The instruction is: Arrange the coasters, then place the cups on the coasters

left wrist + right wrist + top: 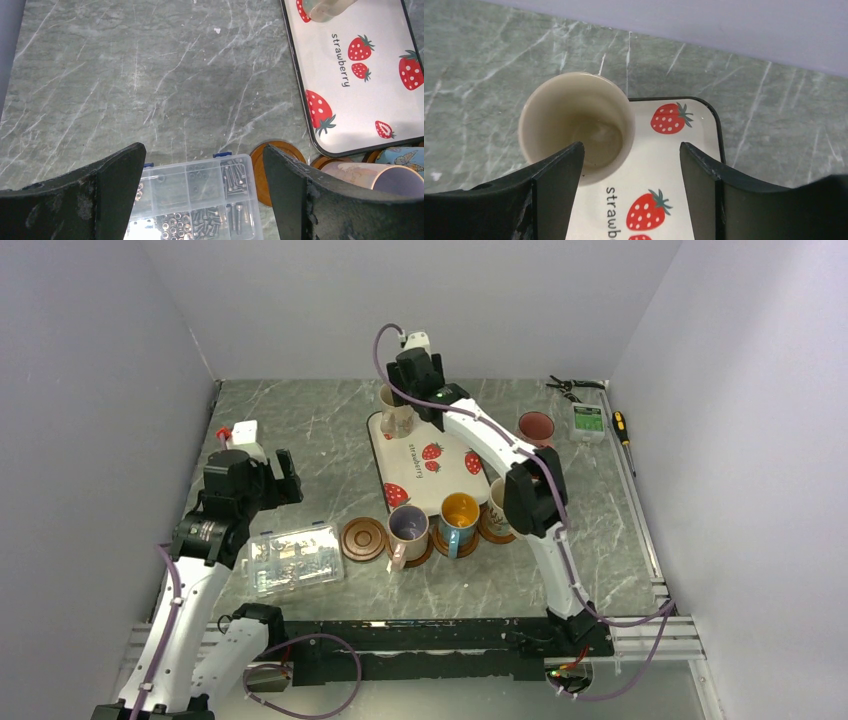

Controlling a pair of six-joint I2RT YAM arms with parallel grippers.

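**Careful, This Cup Could Tip!**

The right gripper (631,150) is wide open and holds nothing. The cream cup (574,120) sits just under it and a bit to its left, on the far corner of the strawberry tray (684,150). The gripper's left finger is over the cup's mouth and its right finger is outside the wall (no finger touches the cup that I can see).

What could go wrong? If the gripper comes down a little off, a finger could hit the rim and knock the cup over. The cup is close to the tray's edge, so a push could slide it off. A thin wall is not much to pinch, so the cup might slip when lifted.

The cream cup looks empty. Back toward the arm's base, an empty coaster (362,539) sits beside the purple-inside cup (408,527) and the orange-inside cup (460,512), each on a coaster.

The left gripper (204,150) is open too, holding nothing. Right below it is a clear box (200,200) full of screws and nuts.
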